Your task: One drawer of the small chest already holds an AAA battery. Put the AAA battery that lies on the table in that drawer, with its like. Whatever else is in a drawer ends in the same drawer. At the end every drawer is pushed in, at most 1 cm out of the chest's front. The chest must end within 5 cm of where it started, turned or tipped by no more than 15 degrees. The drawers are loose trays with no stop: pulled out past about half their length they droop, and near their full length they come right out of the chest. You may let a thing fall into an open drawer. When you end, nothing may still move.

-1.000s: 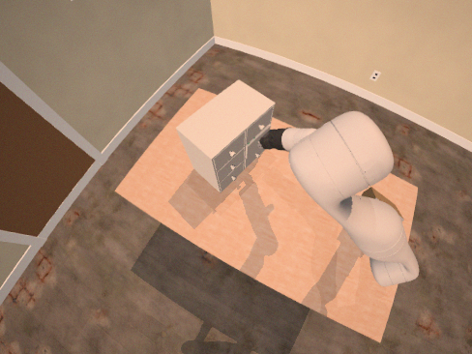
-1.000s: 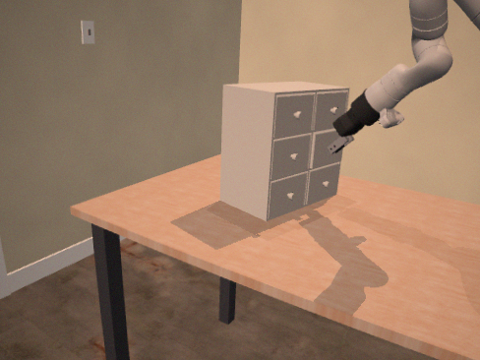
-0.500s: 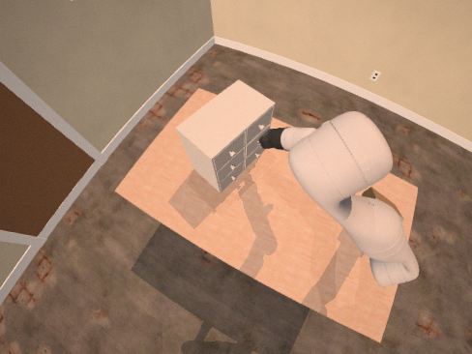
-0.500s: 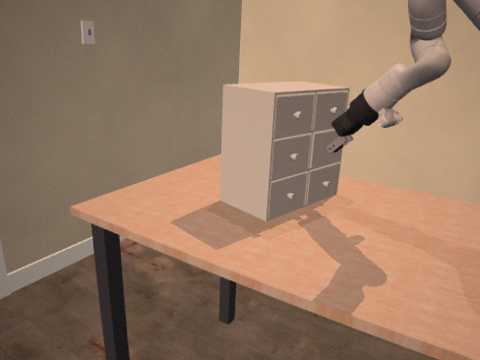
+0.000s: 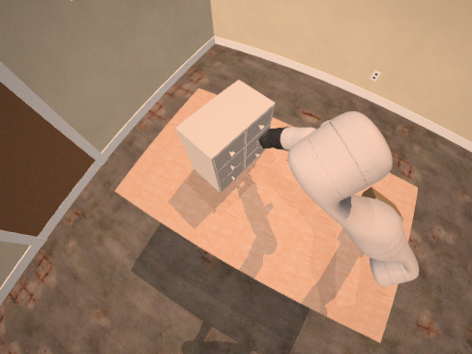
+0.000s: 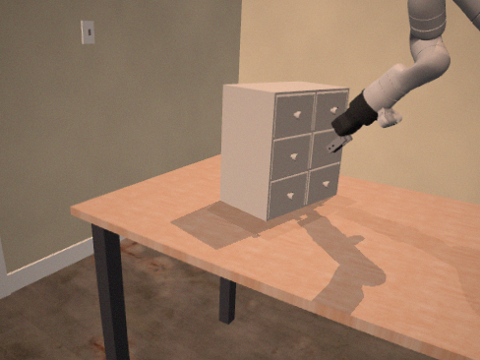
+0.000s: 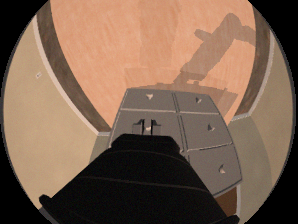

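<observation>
The small white chest (image 5: 222,116) (image 6: 246,143) (image 7: 200,135) stands on the wooden table (image 5: 160,193) (image 6: 148,211), with six grey drawers in two columns. All the drawers look pushed in. My gripper (image 5: 261,140) (image 6: 339,144) (image 7: 147,124) is at the front of the middle right drawer (image 6: 321,154) (image 7: 167,122). Its fingers stand narrow, closed on that drawer's small knob. The AAA battery on the table shows in no view. The drawers' contents are hidden.
The arm (image 5: 339,155) (image 6: 408,79) reaches in from the right and hides part of the table behind it. The chest stands near the table's far left side. Walls stand behind the table, and the floor lies below its edges.
</observation>
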You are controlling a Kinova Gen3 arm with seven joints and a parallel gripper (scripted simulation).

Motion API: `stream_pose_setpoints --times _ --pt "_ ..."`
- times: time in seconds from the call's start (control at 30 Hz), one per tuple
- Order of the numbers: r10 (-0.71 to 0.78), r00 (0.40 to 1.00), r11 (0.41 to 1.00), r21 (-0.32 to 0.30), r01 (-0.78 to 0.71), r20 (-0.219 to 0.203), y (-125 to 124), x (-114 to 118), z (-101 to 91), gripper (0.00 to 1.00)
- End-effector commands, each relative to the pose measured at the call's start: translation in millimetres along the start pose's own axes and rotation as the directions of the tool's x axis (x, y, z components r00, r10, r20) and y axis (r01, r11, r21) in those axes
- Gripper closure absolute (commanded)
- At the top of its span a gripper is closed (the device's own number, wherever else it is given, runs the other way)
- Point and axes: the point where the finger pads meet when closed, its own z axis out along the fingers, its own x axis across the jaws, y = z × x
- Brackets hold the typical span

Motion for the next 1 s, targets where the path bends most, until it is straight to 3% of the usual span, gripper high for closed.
stream_pose_setpoints --times 0.0,0.9,0.97 --pt "-0.001 1.000 1.000 -0.002 0.001 0.000 1.0 0.0 -0.1 0.63" --pt "-0.001 1.000 1.000 -0.002 0.001 0.000 1.1 0.0 0.0 0.63" --pt "-0.001 1.000 1.000 -0.002 0.001 0.000 1.1 0.0 0.0 0.57"
